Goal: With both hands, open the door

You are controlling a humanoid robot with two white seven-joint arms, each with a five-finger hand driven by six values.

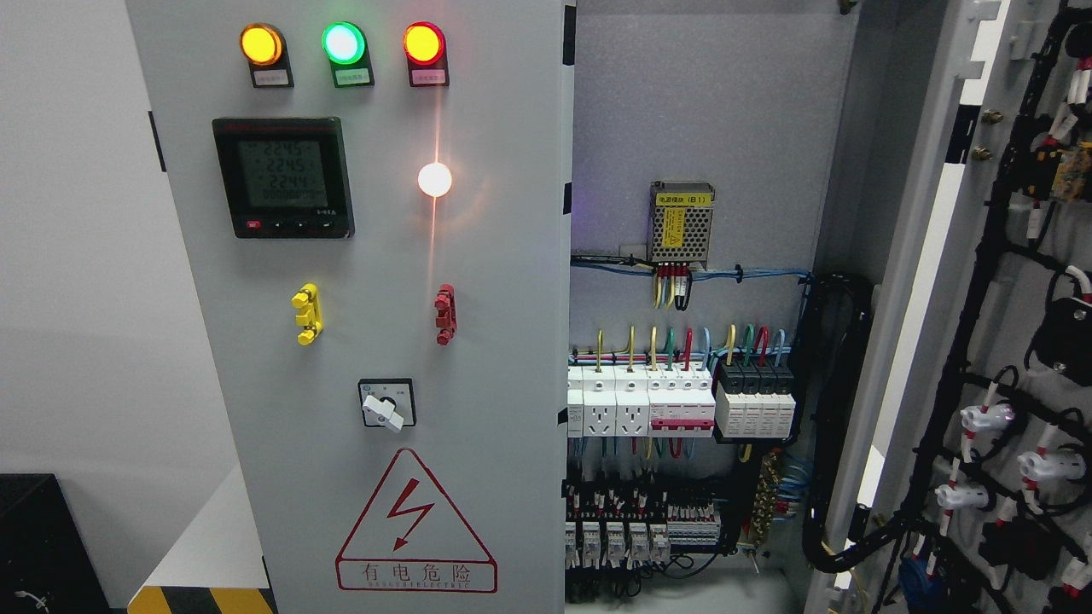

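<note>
The grey electrical cabinet fills the head view. Its left door (358, 281) is closed and carries three lit indicator lamps (343, 43), a digital meter (283, 177), a glowing white button (434, 179), a yellow handle (307, 314), a red handle (444, 314) and a rotary switch (386, 404). The right door (930, 256) stands swung open at the right, its inner side lined with black cable bundles (990, 358). The open bay shows breakers (682, 401), a power supply (681, 223) and coloured wiring. Neither hand shows in the view.
A red-bordered electric hazard triangle (415, 524) marks the lower left door. A white wall (77, 256) lies to the left, with a black object (38, 546) at the lower left corner and yellow-black floor striping (200, 599) beside it.
</note>
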